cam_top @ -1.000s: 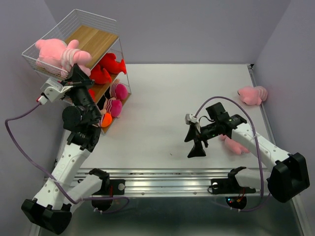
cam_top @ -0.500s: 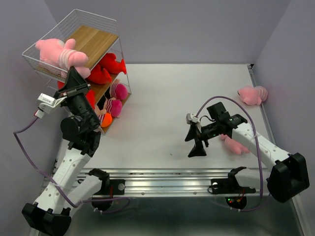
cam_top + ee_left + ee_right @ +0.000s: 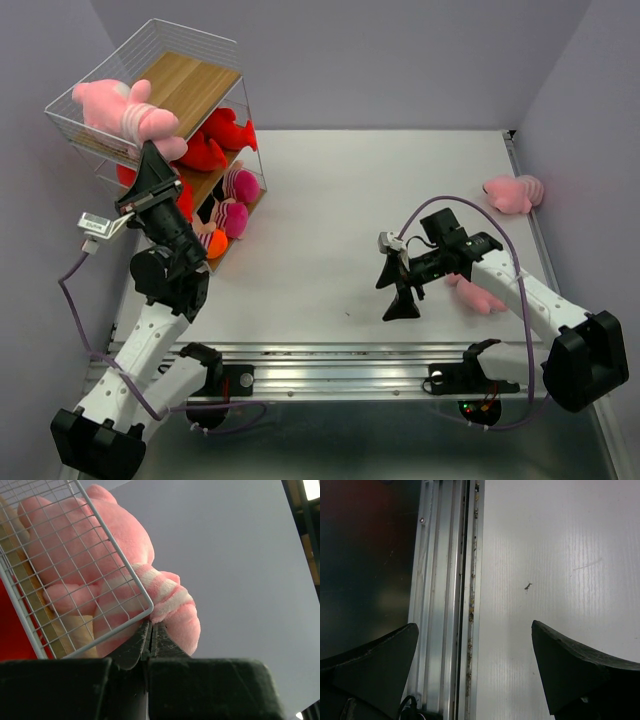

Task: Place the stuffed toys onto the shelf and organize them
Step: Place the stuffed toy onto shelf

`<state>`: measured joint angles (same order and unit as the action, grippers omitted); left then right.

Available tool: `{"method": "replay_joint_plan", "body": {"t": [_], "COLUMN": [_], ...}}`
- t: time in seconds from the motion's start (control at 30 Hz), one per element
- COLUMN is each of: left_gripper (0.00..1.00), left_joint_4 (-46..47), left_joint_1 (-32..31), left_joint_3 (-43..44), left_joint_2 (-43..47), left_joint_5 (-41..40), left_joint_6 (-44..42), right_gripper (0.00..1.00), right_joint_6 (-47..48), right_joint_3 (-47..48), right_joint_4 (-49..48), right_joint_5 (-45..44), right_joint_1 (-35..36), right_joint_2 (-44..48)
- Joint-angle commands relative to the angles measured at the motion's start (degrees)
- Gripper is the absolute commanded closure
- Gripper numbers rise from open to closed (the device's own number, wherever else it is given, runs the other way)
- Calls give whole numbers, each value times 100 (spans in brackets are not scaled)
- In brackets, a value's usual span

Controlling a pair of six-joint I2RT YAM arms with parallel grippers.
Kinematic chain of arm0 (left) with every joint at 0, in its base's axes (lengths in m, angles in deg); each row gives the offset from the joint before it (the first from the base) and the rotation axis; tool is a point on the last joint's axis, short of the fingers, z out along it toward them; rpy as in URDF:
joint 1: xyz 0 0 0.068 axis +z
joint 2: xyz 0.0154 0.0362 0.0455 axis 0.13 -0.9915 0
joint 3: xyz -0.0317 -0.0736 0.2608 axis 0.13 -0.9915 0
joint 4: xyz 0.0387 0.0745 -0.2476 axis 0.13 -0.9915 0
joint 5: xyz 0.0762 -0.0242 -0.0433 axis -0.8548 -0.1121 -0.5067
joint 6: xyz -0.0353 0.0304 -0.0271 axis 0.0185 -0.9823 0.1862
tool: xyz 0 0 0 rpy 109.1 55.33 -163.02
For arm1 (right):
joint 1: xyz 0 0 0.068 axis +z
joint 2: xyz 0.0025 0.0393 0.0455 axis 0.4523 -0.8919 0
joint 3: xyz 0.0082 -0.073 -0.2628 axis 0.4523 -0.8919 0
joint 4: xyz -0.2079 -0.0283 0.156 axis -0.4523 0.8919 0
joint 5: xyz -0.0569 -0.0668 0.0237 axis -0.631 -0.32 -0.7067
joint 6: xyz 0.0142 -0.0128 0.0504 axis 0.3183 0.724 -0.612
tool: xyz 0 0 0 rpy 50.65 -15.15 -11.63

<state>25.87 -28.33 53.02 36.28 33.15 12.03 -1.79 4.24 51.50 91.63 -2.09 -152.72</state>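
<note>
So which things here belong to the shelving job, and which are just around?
Job: shelf; pink toy on top tier; red toys, striped toys on lower tiers; pink toy at far right; pink toy by right gripper.
Other: purple cables; aluminium rail.

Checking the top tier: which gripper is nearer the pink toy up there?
Left. The left gripper is shut just under the pink toy; the right gripper hangs open far off over the table.

No text, brand, number or sign can be read in any view. A small white camera is seen at the end of a purple cable, but nothing on it can be made out.
</note>
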Motion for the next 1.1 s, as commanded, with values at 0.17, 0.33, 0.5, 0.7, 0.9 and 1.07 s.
{"method": "replay_joint_plan", "body": {"t": [0.17,0.33,0.5,0.7,0.9,1.07], "left_gripper": [100,100,100,100,100,93], "left_joint_4": [525,489,446,305,103,32], "left_joint_1": [38,47,65,74,91,91], "left_joint_3": [-254,-271,-263,-289,-359,-403], "left_joint_2": [179,223,188,180,171,144], "left_joint_5": [-132,-176,-220,-317,-378,-370], "left_joint_6": [682,954,1113,1087,1087,1113], "right_gripper": [0,0,0,0,0,0], "right_joint_6": [118,127,136,136,153,153], "right_joint_3": [51,51,51,51,59,51], "right_joint_4": [44,62,62,62,71,80], "right_joint_5": [159,159,159,168,176,176], "right_joint_1": [-28,-28,-28,-80,-80,-80], "right_joint_2": [-9,-26,-35,-26,-17,-17]}}
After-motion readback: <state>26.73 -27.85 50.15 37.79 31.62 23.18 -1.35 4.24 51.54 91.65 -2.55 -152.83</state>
